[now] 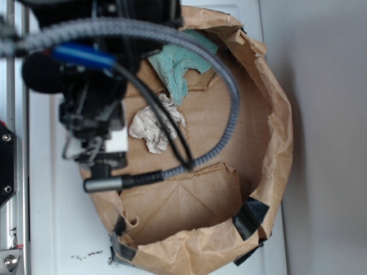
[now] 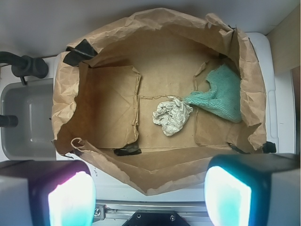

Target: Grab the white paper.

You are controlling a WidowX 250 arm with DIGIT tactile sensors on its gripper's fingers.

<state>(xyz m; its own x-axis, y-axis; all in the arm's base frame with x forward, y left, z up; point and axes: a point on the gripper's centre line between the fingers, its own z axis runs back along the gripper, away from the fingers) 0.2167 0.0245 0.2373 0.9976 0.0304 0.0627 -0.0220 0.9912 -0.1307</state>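
The white paper is a crumpled off-white wad lying on the floor of the large brown paper bag. In the wrist view the white paper lies near the middle of the bag, touching the teal cloth on its right. My gripper is open, its two glowing pads wide apart at the bottom corners, high above the bag's near rim and empty. In the exterior view the gripper hangs at the bag's left edge, left of the paper.
The teal knitted cloth lies at the bag's right side. A grey cable loops over the bag. Black tape patches sit on the bag's rim. A grey tray is left of the bag.
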